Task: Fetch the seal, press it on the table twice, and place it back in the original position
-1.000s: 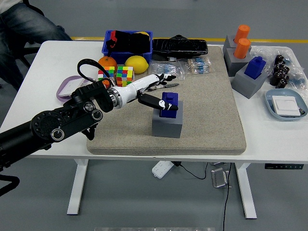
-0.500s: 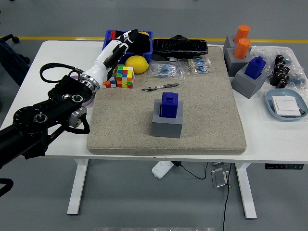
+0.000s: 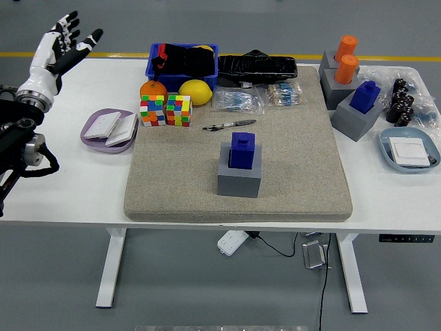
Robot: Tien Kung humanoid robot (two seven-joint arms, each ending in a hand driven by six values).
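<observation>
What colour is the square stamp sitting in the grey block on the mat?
Blue square stamp, clearest in head view.

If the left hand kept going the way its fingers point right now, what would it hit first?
Probably nothing. The left hand is open at the table's far left corner, its fingers aimed up and away past the far edge. That line looks free as far as the picture shows, though depth is hard to judge.

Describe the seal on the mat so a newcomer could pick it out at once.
Start at the beige mat covering the middle of the white table. Near its centre stands a grey block, alone, with the blue seal set upright in its top. A similar blue seal sits in a grey block at the mat's right edge beside two orange ones; this one is on the mat itself, away from the rest.
</observation>
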